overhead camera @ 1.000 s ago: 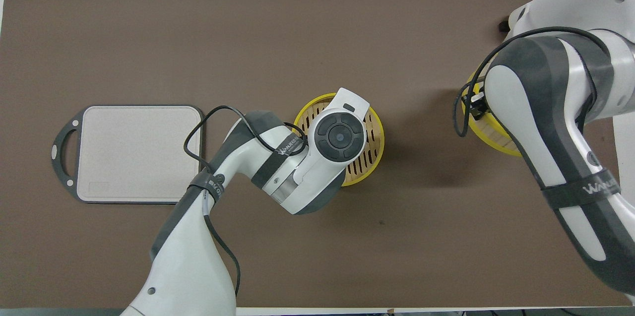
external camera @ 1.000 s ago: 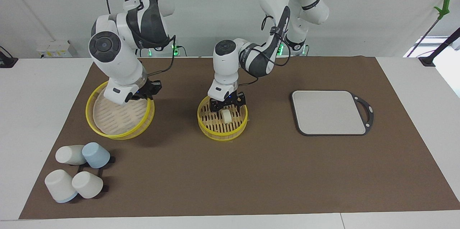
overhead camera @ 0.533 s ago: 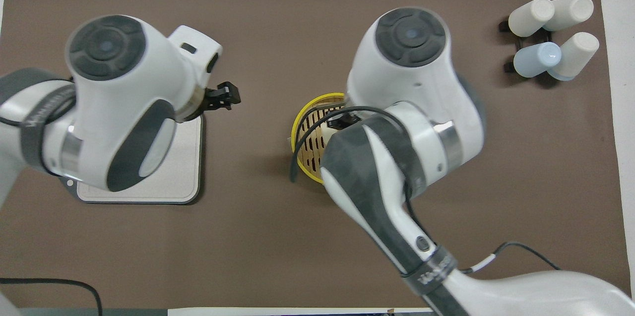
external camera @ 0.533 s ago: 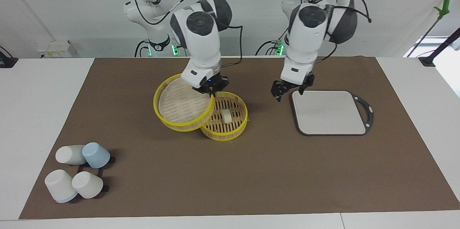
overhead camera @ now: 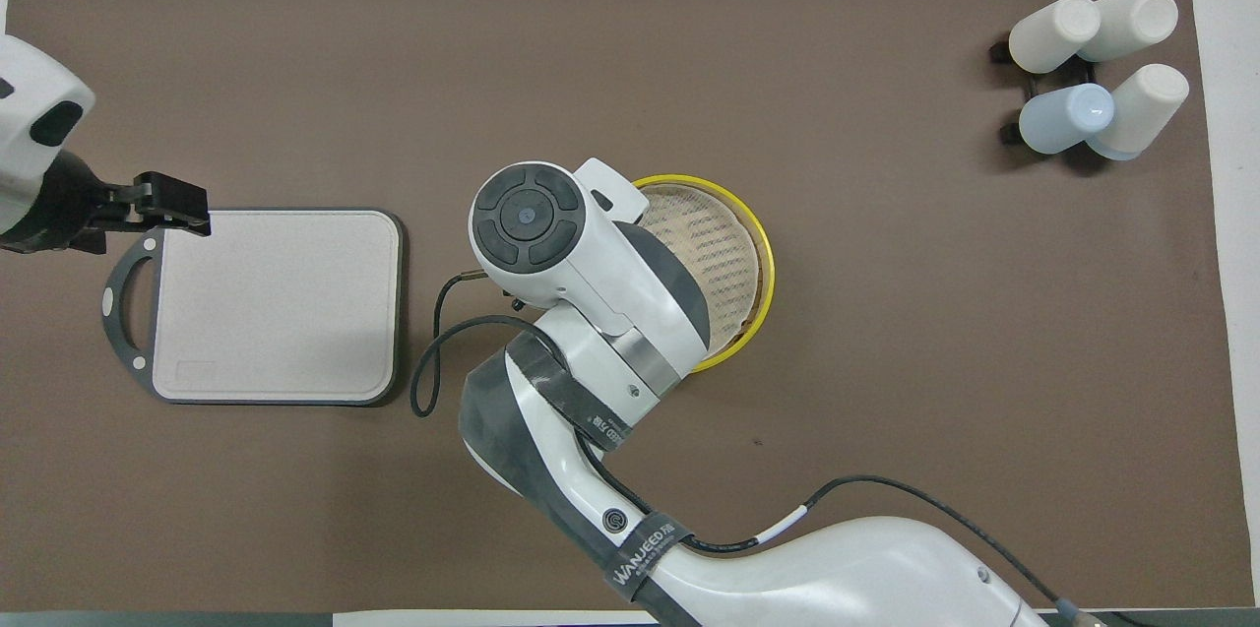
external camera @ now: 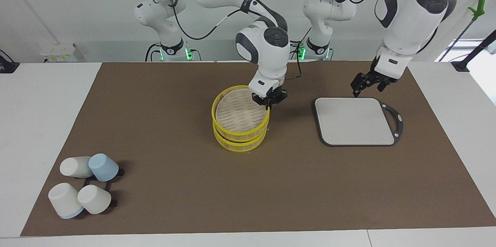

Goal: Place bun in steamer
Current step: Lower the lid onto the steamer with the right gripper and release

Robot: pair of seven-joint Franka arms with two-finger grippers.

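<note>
The steamer stands mid-table, a round basket with yellow rims. Its pale woven lid lies on top of it and covers it; the lid also shows in the overhead view. The bun is hidden under the lid. My right gripper is shut on the lid's rim at the edge nearer to the grey board; in the overhead view its own wrist hides it. My left gripper is open and empty, raised over the grey board, and it shows in the overhead view.
A flat grey board with a dark handle lies toward the left arm's end. Several upturned cups on a black rack stand toward the right arm's end, farther from the robots.
My right gripper has carried the lid over and set it on the steamer, hiding the bun. My left gripper has drawn away from the steamer to above the board.
</note>
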